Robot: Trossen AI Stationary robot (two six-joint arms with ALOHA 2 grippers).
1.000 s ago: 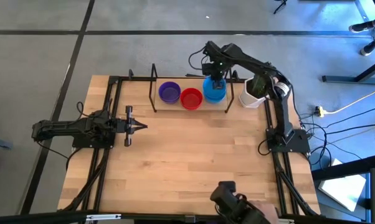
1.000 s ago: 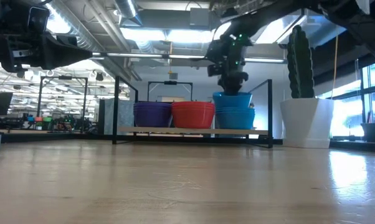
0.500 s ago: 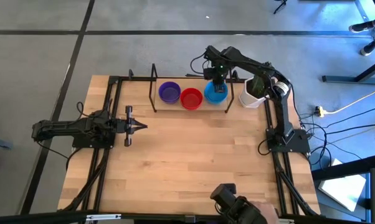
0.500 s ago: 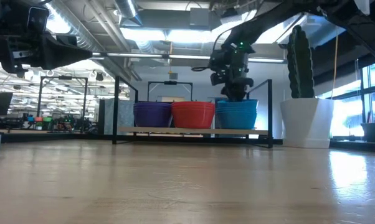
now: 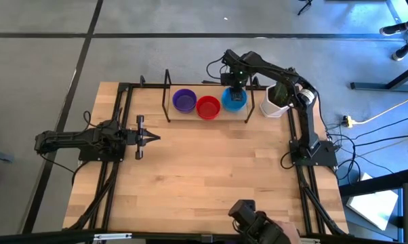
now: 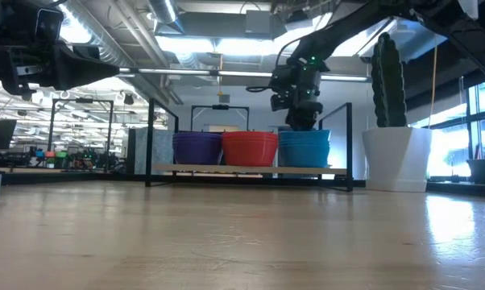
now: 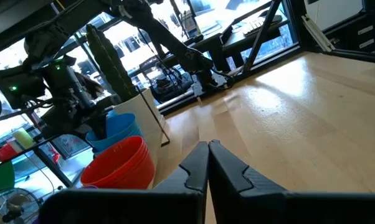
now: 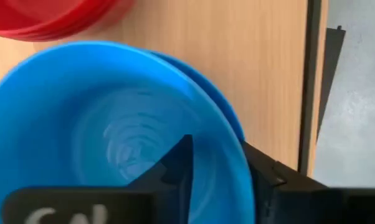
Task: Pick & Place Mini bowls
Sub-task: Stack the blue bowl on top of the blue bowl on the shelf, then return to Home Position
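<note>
High view: right gripper lowered blue bowl onto blue stack, fingers straddling rim, loosening — placement basically done. Left gripper parked, pinched closed.

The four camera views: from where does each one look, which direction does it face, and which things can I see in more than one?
High view: above the table, facing straight down; shows both arms, the left gripper and the right gripper.
Low view: at table-top height, facing level across the table; the right arm reaches down to the blue bowl stack.
Left wrist view: on the left arm, facing past its shut fingers toward the shelf.
Right wrist view: on the right arm, facing down into the top blue bowl; its fingers straddle the rim.
Shared: the blue stack and red bowl stack appear everywhere.
</note>
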